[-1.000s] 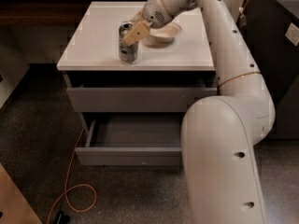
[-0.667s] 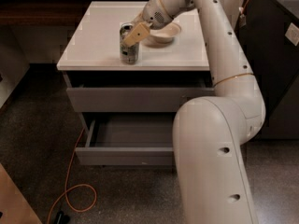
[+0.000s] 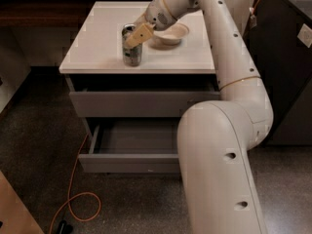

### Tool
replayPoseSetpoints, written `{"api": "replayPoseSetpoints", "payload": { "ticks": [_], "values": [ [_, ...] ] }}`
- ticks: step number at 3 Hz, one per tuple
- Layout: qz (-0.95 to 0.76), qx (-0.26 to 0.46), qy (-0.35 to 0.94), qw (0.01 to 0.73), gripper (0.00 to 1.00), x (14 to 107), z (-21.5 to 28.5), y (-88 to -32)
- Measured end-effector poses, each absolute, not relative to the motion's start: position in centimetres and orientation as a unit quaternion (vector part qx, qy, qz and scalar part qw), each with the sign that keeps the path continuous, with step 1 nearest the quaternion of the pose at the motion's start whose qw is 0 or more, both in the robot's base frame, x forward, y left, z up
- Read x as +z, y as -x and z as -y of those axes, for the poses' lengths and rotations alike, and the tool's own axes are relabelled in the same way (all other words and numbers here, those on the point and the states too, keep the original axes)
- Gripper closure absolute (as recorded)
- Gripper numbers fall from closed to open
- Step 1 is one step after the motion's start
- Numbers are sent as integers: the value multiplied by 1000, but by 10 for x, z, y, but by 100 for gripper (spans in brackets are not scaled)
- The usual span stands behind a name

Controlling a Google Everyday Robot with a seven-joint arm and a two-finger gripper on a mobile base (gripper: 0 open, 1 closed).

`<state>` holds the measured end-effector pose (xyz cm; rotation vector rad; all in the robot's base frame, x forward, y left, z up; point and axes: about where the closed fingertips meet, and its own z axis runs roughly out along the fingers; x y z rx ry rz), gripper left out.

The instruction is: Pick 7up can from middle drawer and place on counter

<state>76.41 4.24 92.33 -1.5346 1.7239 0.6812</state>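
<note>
Small silvery-green metal 7up can (image 3: 130,55) stands upright on the glossy white rectangular worktop (image 3: 95,38), left of centre and a bit back from the front edge. Same spot as a second ago, no visible shift or tilt. So it is out of the drawer and set down.

Tan two-finger pincer (image 3: 136,35) is right at the can's upper right side, against the rim area, also about where it was a second ago. Cannot tell whether it grips the can or has let go, since the contact side is hidden.

What did change: the big white lower arm link (image 3: 219,169) in the foreground has swung left and now covers more of the drawers' right side. The wrist end barely moved. Looks like the arm resettling, not carrying anything.

Shallow cream round bowl (image 3: 169,33) sits just right of the can, behind the pincer, apart from the can.

Grey box middle drawer (image 3: 126,163) is pulled out, and what shows of its inside is bare. The flat grey drawer front above it (image 3: 141,104) is pulled out part way too.

Judgement — the placing is essentially done; what's left is a clean retreat. Risk: the withdrawing pincer could clip the can and tip it, or knock the bowl.

Thin orange cable (image 3: 73,199) loops on the dark floor at lower left, irrelevant.
</note>
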Motion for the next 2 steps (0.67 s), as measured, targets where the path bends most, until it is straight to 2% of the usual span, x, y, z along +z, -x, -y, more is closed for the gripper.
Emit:
{"api": "replayPoseSetpoints", "payload": {
  "ticks": [1,2],
  "values": [
    [-668,265,594,361,0,921,-47,-767],
    [-668,265,594,361,0,921,-47,-767]
  ]
}}
